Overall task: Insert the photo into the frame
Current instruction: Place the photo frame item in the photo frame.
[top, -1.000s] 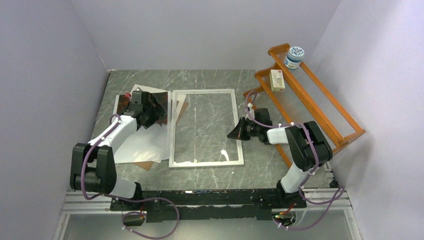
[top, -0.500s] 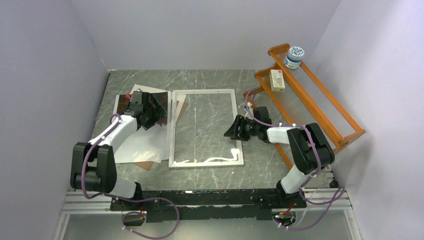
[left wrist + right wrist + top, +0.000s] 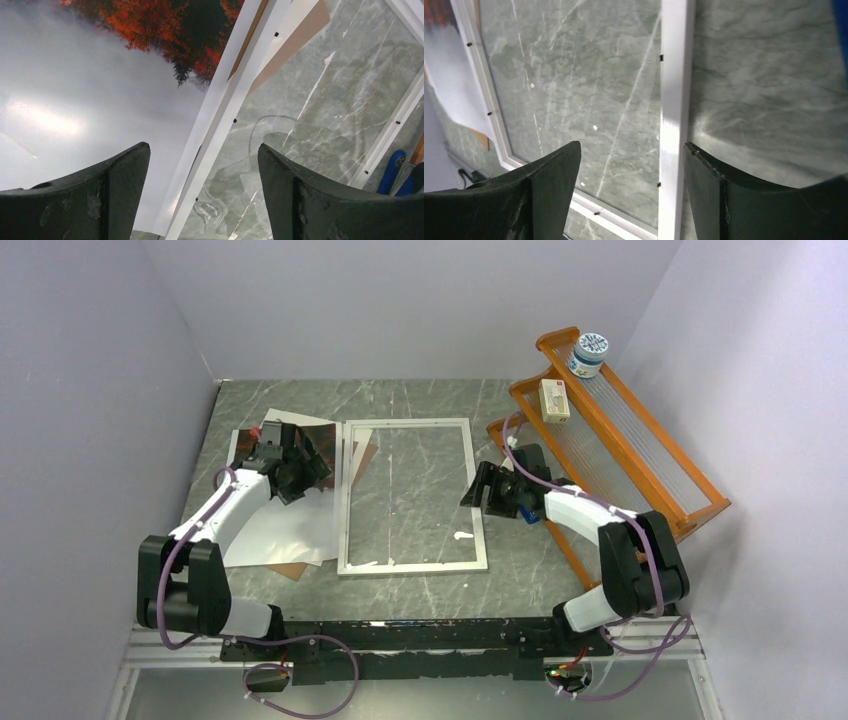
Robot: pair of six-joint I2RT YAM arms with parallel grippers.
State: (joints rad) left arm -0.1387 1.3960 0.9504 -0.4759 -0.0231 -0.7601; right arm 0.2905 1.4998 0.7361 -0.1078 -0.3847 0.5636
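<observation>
The frame (image 3: 344,502), a thin silvery-white rim around glass, lies flat mid-table. The photo (image 3: 283,527) lies left of it, its glossy grey mist and red-orange foliage (image 3: 75,100) facing up, with its white border beside the frame's left rim (image 3: 227,120). My left gripper (image 3: 290,462) hovers open over that edge (image 3: 202,146), one finger above the photo and the other above the glass. My right gripper (image 3: 482,486) is open over the frame's right rim (image 3: 674,75). The rim runs between its fingers (image 3: 631,145), close to the right one, and nothing is gripped.
A brown backing board (image 3: 295,45) pokes out from under the photo. An orange wooden rack (image 3: 620,440) stands along the right side with a jar (image 3: 588,353) and a small box (image 3: 554,400) on it. A blue object (image 3: 530,515) lies by the right wrist.
The right gripper has gone from shut at the frame's right rim to open, and has shifted slightly toward the back. The left gripper has barely moved.
</observation>
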